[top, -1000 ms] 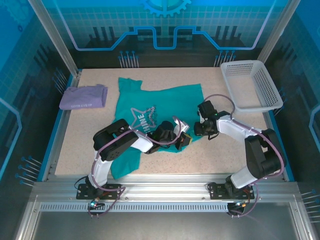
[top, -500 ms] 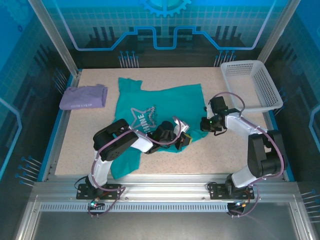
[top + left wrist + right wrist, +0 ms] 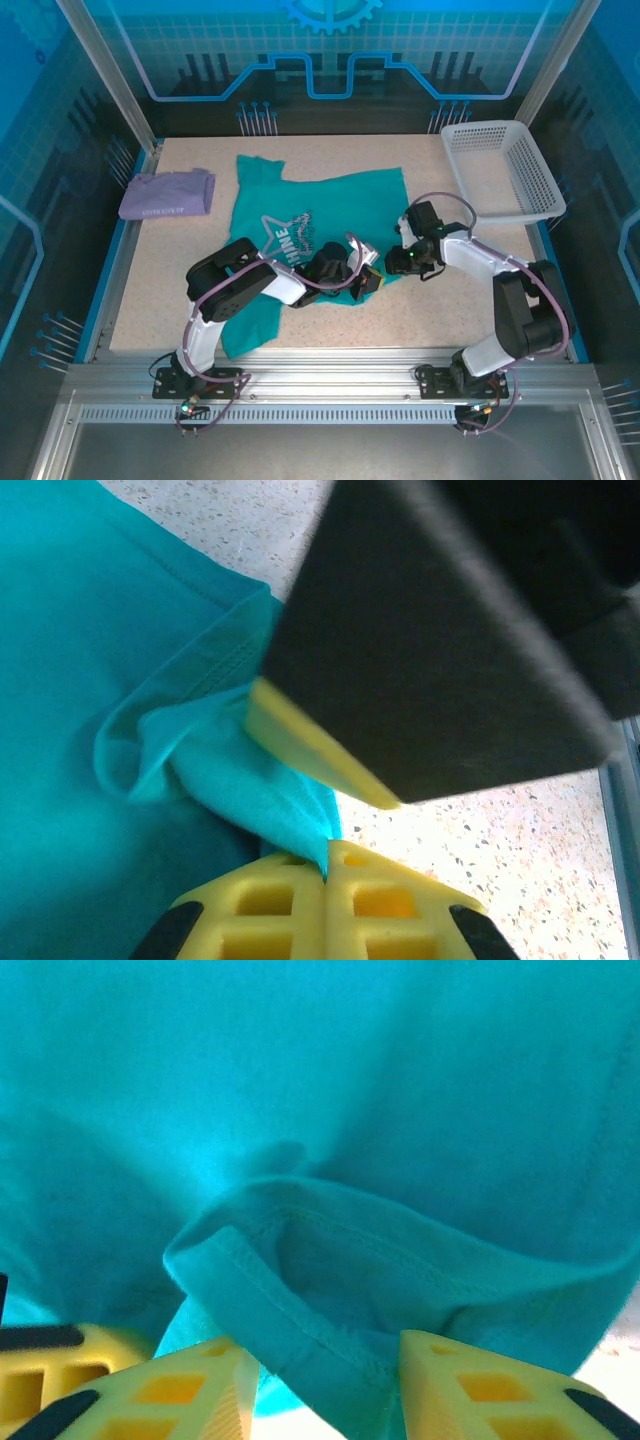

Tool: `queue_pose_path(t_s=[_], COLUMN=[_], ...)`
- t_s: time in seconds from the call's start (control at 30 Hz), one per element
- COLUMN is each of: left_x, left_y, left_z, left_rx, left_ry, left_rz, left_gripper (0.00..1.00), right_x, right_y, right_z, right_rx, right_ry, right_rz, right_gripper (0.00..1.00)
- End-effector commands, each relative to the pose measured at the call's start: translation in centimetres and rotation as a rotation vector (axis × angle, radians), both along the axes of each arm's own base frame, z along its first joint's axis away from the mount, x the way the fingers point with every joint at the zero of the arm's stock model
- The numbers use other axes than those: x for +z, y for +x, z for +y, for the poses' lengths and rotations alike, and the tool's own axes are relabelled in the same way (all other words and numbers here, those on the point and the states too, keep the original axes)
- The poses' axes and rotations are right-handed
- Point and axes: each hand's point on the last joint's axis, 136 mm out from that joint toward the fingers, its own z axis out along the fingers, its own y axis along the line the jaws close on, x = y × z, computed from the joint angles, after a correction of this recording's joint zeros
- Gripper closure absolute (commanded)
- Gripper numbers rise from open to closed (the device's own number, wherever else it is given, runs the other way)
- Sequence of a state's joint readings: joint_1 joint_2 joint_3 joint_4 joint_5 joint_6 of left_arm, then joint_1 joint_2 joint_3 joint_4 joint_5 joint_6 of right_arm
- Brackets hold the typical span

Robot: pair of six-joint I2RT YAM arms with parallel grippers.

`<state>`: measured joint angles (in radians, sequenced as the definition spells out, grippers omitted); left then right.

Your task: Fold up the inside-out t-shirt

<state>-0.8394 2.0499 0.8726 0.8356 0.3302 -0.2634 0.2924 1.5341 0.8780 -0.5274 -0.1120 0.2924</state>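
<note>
Left gripper [image 3: 326, 865] pinches the teal t-shirt's [image 3: 340, 205] hem shut. Right gripper [image 3: 320, 1375], fingers apart, straddles a hem fold just beside it.

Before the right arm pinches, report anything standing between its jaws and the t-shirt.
Nothing visible does. The right gripper has its jaws open either side of a hem fold of the t-shirt, cloth directly between them. The left gripper is shut on the cloth close beside.
</note>
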Motion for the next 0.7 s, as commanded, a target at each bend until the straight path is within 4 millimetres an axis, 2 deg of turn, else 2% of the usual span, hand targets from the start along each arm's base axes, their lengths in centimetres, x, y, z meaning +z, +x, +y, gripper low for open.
queue_pose_path(t_s=[0.0,0.1,0.23,0.37,0.47,0.57,0.67], left_x=[1.5,1.4,1.2,1.1,1.1,1.2,1.2], left_y=[0.2,0.2,0.3,0.5,0.6,0.6,0.6], left_z=[-0.2,-0.3,-0.3,-0.3,-0.4,-0.7,-0.9], left_rx=[-0.017,-0.018,-0.017,-0.012,-0.016,-0.025,-0.03], left_ry=[-0.034,-0.031,-0.024,-0.022,-0.027,-0.036,-0.039], left_rz=[-0.017,-0.013,-0.017,-0.026,-0.033,-0.027,-0.021], left_gripper=[1.0,1.0,1.0,1.0,1.0,1.0,1.0], right_x=[0.5,1.4,3.4,4.5,4.2,3.2,2.5], right_y=[1.1,1.2,0.1,-2.3,-3.9,-4.5,-4.3], right_z=[0.4,0.8,0.8,0.4,-0.2,-0.8,-1.1], right_rx=[0.021,0.04,0.032,-0.019,-0.065,-0.11,-0.139], right_ry=[-0.008,0.025,0.155,0.334,0.409,0.426,0.423], right_rz=[-0.012,-0.026,-0.029,0.008,0.05,0.074,0.081], right_gripper=[0.68,0.84,0.95,0.99,0.99,0.99,0.97])
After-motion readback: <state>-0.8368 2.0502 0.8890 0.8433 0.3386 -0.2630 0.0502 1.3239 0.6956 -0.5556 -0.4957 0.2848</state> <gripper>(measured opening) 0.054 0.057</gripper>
